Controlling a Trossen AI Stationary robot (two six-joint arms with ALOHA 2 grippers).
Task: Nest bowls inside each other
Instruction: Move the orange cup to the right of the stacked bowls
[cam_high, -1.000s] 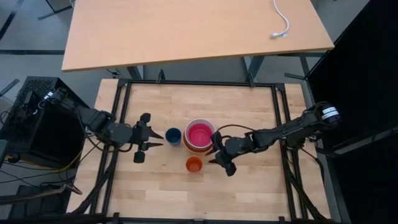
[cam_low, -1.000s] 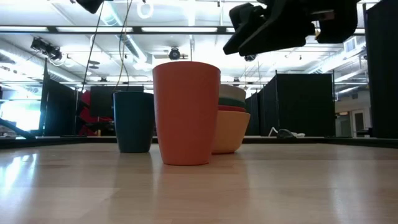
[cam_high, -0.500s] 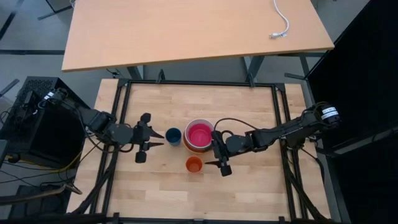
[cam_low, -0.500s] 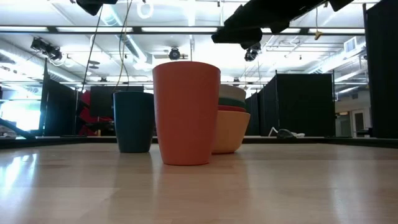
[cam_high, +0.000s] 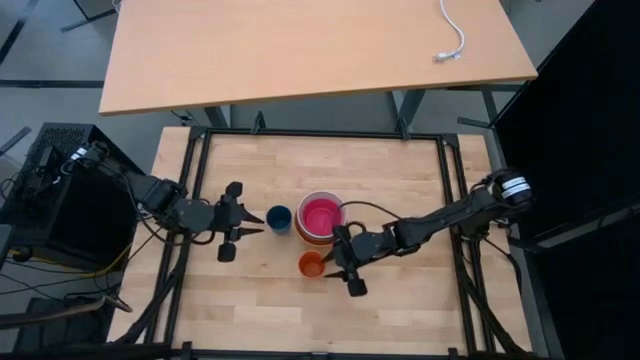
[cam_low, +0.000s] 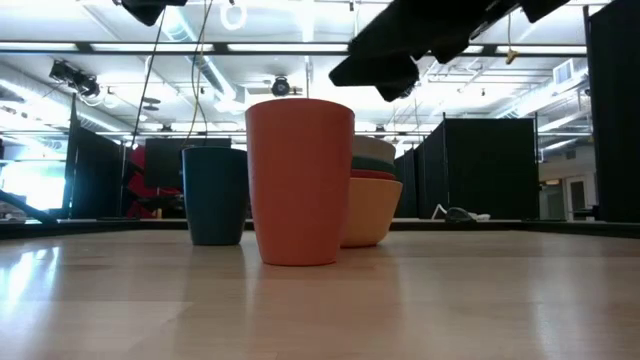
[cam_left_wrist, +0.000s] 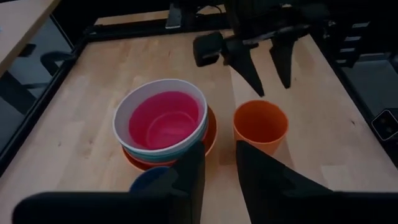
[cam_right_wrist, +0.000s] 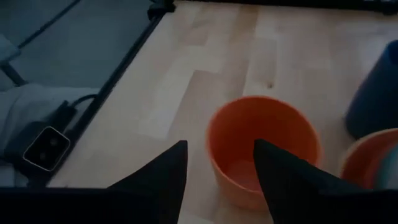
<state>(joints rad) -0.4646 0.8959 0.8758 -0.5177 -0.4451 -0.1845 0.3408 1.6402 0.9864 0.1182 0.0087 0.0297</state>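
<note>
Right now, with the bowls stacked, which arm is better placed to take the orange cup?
The right. Its hand hangs open right beside the orange cup, fingers pointing at it. The left hand waits beyond the blue cup, farther off.

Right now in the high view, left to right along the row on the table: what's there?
left gripper → dark blue cup → stack of bowls, magenta-pink on top → right gripper. The orange cup is left out: it sits nearer, below the stack, overlapping it in left-right position.
</note>
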